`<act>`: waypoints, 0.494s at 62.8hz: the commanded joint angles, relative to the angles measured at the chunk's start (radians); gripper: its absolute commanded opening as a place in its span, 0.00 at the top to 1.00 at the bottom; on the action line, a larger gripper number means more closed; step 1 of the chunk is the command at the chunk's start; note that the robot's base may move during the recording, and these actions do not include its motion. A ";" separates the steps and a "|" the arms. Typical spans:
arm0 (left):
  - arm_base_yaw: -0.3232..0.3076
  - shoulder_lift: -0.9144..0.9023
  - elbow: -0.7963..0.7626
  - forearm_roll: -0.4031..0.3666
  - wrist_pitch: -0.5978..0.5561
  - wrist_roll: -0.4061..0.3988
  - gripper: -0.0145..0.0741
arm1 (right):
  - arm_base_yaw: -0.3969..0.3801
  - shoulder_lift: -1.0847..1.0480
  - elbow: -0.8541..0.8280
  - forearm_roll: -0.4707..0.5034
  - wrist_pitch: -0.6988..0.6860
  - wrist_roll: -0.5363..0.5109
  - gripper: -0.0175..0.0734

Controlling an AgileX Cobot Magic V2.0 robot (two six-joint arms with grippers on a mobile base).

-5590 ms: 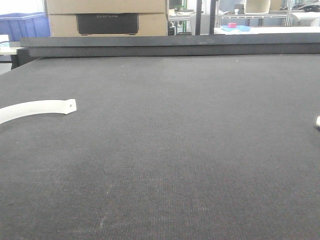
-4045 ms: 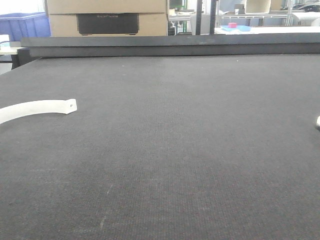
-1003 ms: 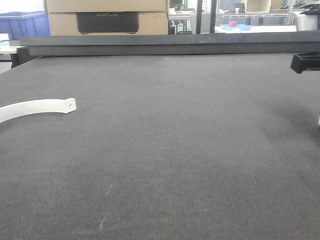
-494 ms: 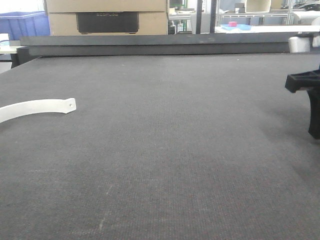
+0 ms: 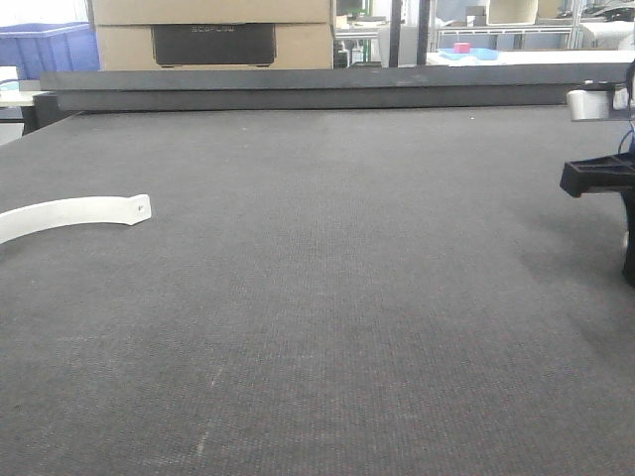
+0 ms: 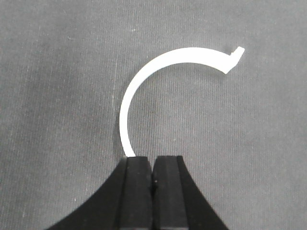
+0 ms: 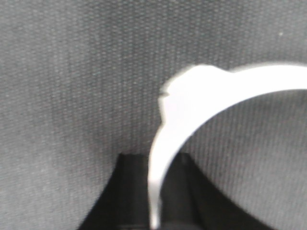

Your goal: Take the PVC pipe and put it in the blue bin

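The PVC pipe shows as two curved white strips. My right gripper (image 7: pixel 156 160) has its two black fingers pressed against either side of a curved white strip (image 7: pixel 201 91). In the front view that gripper (image 5: pixel 628 260) reaches down to the mat at the far right edge. My left gripper (image 6: pixel 153 160) is shut with nothing in it, just above the mat. One end of a second curved white strip (image 6: pixel 144 81) runs under its left fingertip. That second strip (image 5: pixel 74 212) lies at the left of the mat. The blue bin (image 5: pixel 50 48) stands beyond the table's far left corner.
A dark raised ledge (image 5: pixel 327 87) runs along the table's far edge, with cardboard boxes (image 5: pixel 213 35) behind it. A pale grey cylinder (image 5: pixel 592 102) sits on the right arm above its gripper. The dark mat (image 5: pixel 327 297) covers the table.
The right arm came into view at the upper right and has come down at the right edge. The left strip has not moved.
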 commanded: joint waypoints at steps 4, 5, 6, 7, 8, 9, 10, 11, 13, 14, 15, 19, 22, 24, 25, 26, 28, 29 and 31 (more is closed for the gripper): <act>0.005 0.001 -0.008 -0.012 0.053 -0.003 0.96 | -0.001 -0.005 -0.004 -0.008 0.016 0.000 0.99; 0.005 0.001 -0.011 -0.012 0.061 -0.003 0.96 | -0.001 -0.008 -0.004 -0.008 0.018 0.000 0.99; 0.005 0.001 -0.014 -0.012 0.070 -0.003 0.96 | -0.001 -0.010 -0.004 -0.008 0.017 0.000 0.99; 0.005 0.001 -0.019 -0.012 0.078 -0.003 0.96 | -0.001 -0.014 -0.004 -0.008 0.020 0.000 0.99; 0.005 0.001 -0.026 -0.012 0.090 -0.003 0.96 | -0.001 -0.017 -0.004 -0.008 0.023 0.000 0.99; 0.005 0.001 -0.032 -0.012 0.099 -0.003 0.96 | -0.001 -0.021 -0.004 -0.008 0.024 0.000 0.99; 0.005 0.001 -0.037 -0.012 0.107 -0.003 0.96 | -0.001 -0.023 -0.004 -0.008 0.024 0.000 0.99; 0.005 0.002 -0.043 -0.012 0.115 -0.003 0.96 | -0.001 -0.026 -0.004 -0.008 0.026 0.000 0.99; 0.005 0.007 -0.057 -0.012 0.130 -0.003 0.96 | -0.001 -0.035 -0.004 -0.008 0.030 0.000 0.99; 0.005 0.009 -0.065 -0.012 0.138 -0.003 0.96 | -0.001 -0.040 -0.004 -0.008 0.030 0.000 0.99; 0.005 0.013 -0.078 -0.012 0.151 -0.003 0.96 | -0.001 -0.044 -0.004 -0.008 0.032 0.000 0.99; 0.005 0.038 -0.117 -0.010 0.193 -0.003 0.96 | -0.001 -0.061 -0.004 -0.008 0.037 0.000 0.99; 0.005 0.069 -0.150 -0.010 0.224 -0.003 0.96 | -0.001 -0.076 -0.004 -0.008 0.037 0.000 0.99; 0.005 0.084 -0.163 -0.010 0.233 -0.003 0.96 | -0.001 -0.081 -0.004 -0.008 0.037 0.000 0.99; 0.005 0.101 -0.177 -0.010 0.240 -0.003 0.96 | -0.001 -0.084 -0.004 -0.008 0.037 0.000 0.99; 0.005 0.112 -0.185 -0.010 0.243 -0.003 0.96 | -0.001 -0.089 -0.004 -0.008 0.037 0.000 0.99; 0.005 0.140 -0.202 -0.008 0.247 -0.003 0.96 | -0.001 -0.092 -0.004 -0.008 0.037 0.000 0.99; 0.005 0.151 -0.214 -0.008 0.249 -0.003 0.96 | -0.001 -0.095 -0.004 -0.008 0.037 0.000 0.99; 0.005 0.173 -0.230 -0.003 0.251 -0.003 0.96 | -0.001 -0.096 -0.004 -0.008 0.037 0.000 0.99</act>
